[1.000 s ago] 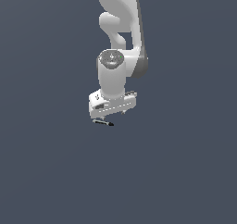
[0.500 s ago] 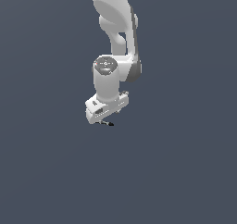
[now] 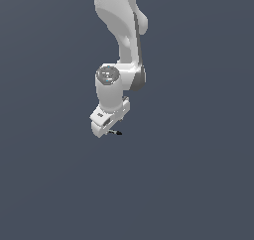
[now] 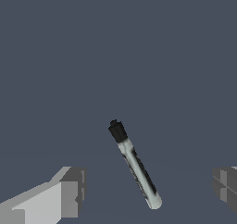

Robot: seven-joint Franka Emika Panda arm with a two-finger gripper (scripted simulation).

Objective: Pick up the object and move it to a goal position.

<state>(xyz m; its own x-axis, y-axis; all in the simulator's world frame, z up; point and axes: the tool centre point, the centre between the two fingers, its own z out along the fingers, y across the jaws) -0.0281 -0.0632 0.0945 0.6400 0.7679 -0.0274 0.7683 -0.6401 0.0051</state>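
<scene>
Swung toward the exterior view's left since earlier, the gripper (image 3: 110, 131) hovers above the marker (image 4: 134, 170), fingers (image 4: 69, 190) wide apart, grasp and carry undone.

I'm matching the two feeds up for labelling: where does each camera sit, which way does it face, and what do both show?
Exterior view: off the arm, raised, facing the arm and the plain grey ground; it shows the white arm links, the wrist and the gripper low over the marker.
Wrist view: on the wrist, looking along the gripper at the marker between two spread fingertips, neither touching it.
Shared: the marker, the gripper and the grey ground.
</scene>
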